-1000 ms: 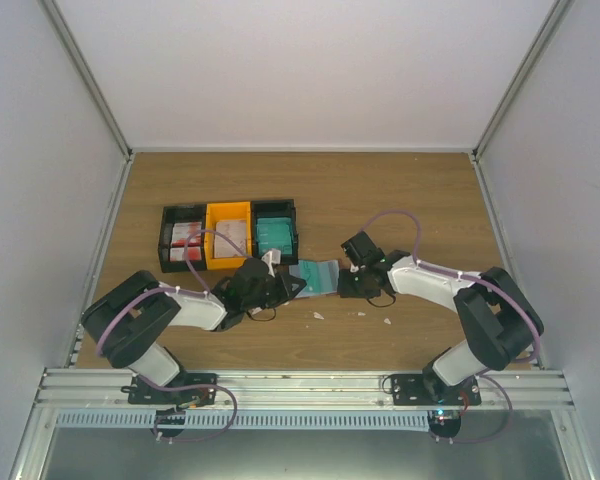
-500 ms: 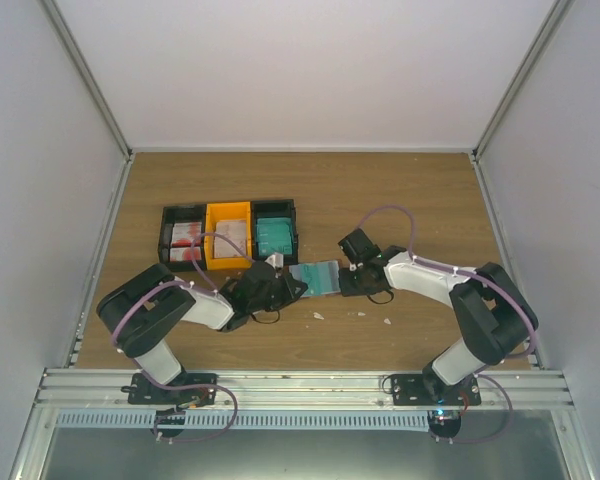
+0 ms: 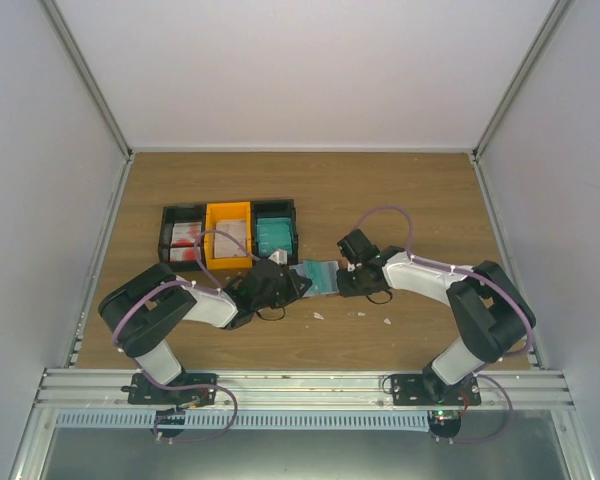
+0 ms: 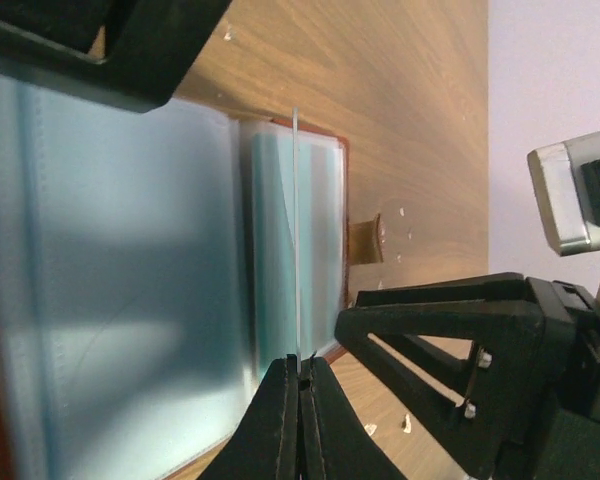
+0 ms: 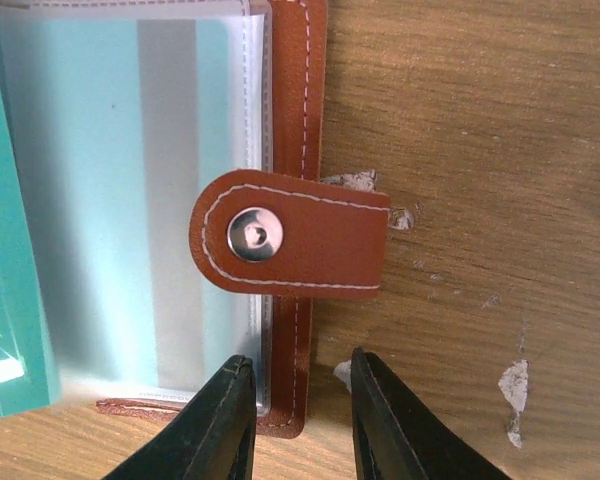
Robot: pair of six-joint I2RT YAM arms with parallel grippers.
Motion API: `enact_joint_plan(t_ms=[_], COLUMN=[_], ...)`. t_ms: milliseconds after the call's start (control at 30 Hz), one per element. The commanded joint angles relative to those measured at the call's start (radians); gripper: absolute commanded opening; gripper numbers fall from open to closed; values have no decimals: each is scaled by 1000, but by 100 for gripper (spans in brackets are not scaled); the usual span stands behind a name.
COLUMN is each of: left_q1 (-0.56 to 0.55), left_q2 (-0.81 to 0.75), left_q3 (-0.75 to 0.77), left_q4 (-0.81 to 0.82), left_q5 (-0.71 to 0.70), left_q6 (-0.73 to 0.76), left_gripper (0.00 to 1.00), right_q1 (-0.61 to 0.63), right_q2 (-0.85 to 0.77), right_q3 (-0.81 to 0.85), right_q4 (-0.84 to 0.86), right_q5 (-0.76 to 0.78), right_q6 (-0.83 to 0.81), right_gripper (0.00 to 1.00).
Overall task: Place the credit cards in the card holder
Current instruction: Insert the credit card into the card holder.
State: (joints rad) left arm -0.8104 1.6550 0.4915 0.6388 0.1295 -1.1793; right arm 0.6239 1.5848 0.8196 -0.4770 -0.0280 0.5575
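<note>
The reddish-brown card holder (image 3: 325,277) lies open on the table between the arms, its clear pockets (image 4: 110,270) facing up. My left gripper (image 4: 300,362) is shut on a thin credit card (image 4: 294,240), seen edge-on over the holder's pocket. A teal card (image 5: 5,250) shows at the left of the right wrist view, over the pockets. My right gripper (image 5: 295,420) is open and straddles the holder's brown edge (image 5: 298,330) just below the snap tab (image 5: 300,245). In the top view the left gripper (image 3: 285,285) and the right gripper (image 3: 348,280) flank the holder.
Three joined bins stand at the back left: a black one (image 3: 183,240) with red cards, an orange one (image 3: 228,235) with pale cards, a black one (image 3: 275,232) with teal cards. Small white scraps (image 3: 387,321) lie on the wood. Walls enclose the table.
My left gripper has moved right towards the holder with the card. The teal patch between the grippers has become shorter. The right arm has barely moved.
</note>
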Motion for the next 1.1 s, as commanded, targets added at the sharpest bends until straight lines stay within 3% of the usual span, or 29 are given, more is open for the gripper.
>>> enact_joint_plan(t_ms=[0, 400, 667, 1067], left_q1=[-10, -31, -33, -41], left_q2=[-6, 22, 80, -12], left_q3=[39, 50, 76, 29], left_q4=[-1, -105, -76, -167], left_q5=[-46, -83, -32, -121], left_q6=[20, -52, -64, -115], left_gripper=[0, 0, 0, 0], right_q1=[11, 11, 11, 11], right_q2=[29, 41, 44, 43], right_q3=[-16, -16, -14, -17], right_q4=[6, 8, 8, 11], right_q5=[-6, 3, 3, 13], right_q6=[2, 14, 18, 21], right_gripper=[27, 27, 27, 27])
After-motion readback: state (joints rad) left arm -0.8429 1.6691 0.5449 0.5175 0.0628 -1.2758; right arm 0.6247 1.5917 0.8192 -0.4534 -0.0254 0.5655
